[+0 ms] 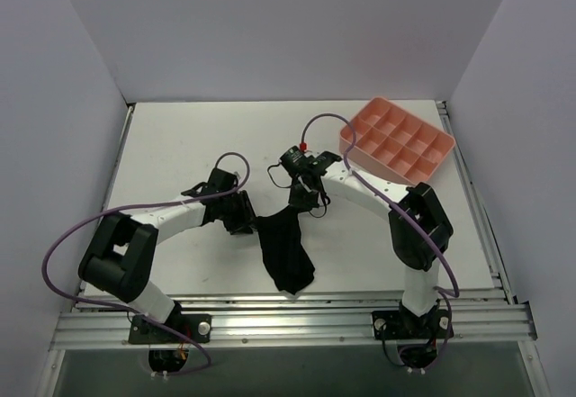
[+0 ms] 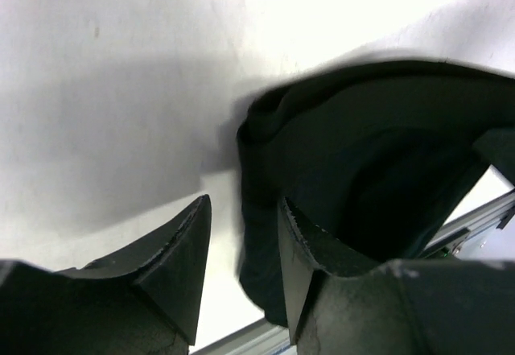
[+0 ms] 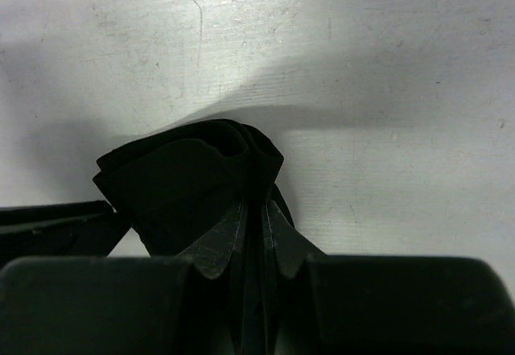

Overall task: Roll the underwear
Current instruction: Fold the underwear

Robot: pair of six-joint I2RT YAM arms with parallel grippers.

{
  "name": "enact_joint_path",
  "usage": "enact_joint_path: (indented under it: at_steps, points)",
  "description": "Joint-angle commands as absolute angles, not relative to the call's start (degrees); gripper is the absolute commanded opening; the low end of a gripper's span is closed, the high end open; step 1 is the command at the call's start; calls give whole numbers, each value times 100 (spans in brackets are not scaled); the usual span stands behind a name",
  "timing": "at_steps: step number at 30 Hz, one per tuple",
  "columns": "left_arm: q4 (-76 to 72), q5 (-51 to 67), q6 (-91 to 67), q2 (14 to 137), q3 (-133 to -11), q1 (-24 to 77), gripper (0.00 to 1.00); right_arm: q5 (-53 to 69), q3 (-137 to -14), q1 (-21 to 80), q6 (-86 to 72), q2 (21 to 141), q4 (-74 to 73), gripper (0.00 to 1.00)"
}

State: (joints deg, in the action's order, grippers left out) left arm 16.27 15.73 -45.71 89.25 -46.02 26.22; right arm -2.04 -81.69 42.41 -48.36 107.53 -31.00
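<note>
The underwear (image 1: pixel 286 253) lies on the worktop (image 1: pixel 180 145) at mid-width. Its broad, loose end reaches almost to the near edge, and its long axis runs from there toward the far edge, narrowing as it goes. Just to the left of its far half sits the left gripper (image 1: pixel 243 221). In the left wrist view this gripper (image 2: pixel 243 202) has its jaws apart, with bare worktop between them and the garment's edge (image 2: pixel 378 154) at the inner finger. At the narrow far end, the right gripper (image 1: pixel 303 203) has its jaws clamped on the fabric. The right wrist view shows the cloth (image 3: pixel 185 178) bunched into folds above the closed fingers (image 3: pixel 217 246). A pink compartment tray (image 1: pixel 378 161) stands toward the far right corner, well apart from the garment.
</note>
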Motion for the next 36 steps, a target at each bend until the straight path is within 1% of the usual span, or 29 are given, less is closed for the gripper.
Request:
enact_joint_path:
  at_steps: [1,2,3,6,7,10,24,36]
  points:
    - [1239,1731,-4403,9245,-5009,2531,44,-185,-8446,4342,-4720,10863,-3234,0]
    - [1239,1731,-4412,9298,-5036,2514,41,-176,-8498,4377,-4711,10881,-3252,0]
    - [1222,1740,-4430,9351,-5062,2479,33,-167,-8525,4377,-4685,10898,-3235,0]
    - [1195,1775,-4447,9509,-5141,2435,18,-115,-8613,4438,-4580,10925,-3208,0]
    - [1178,1784,-4447,9553,-5150,2435,10,-88,-8631,4465,-4562,10934,-3182,0]
    - [1116,1802,-4456,9597,-5150,2417,3,157,-8692,4552,-4439,10977,-3085,0]
    - [1169,1837,-4456,9694,-5370,2391,2,527,-8956,4939,-4280,11522,-2821,0]
    - [1151,1872,-4491,9782,-5265,2391,3,615,-9079,4983,-4500,11953,-2268,0]
